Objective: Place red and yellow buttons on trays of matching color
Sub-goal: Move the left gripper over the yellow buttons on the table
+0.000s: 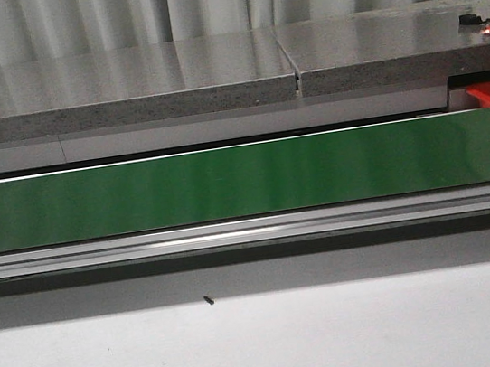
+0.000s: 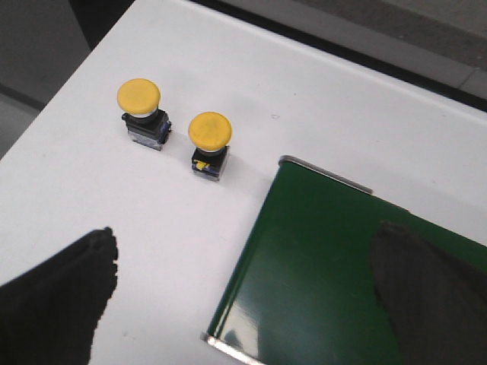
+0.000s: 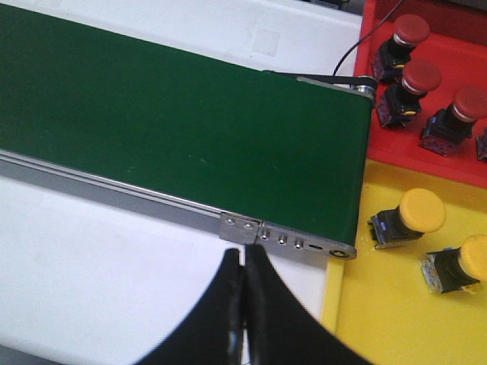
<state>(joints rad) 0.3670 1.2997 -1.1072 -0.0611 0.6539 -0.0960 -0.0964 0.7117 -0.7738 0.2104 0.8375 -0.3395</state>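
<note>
White table (image 2: 91, 198): two yellow buttons (image 2: 209, 131), left jaws apart.

The front camera is looking low and level across the green conveyor belt (image 1: 245, 180), while both wrist cameras are peering steeply down, close, at its opposite ends, sharing that belt with it.
</note>
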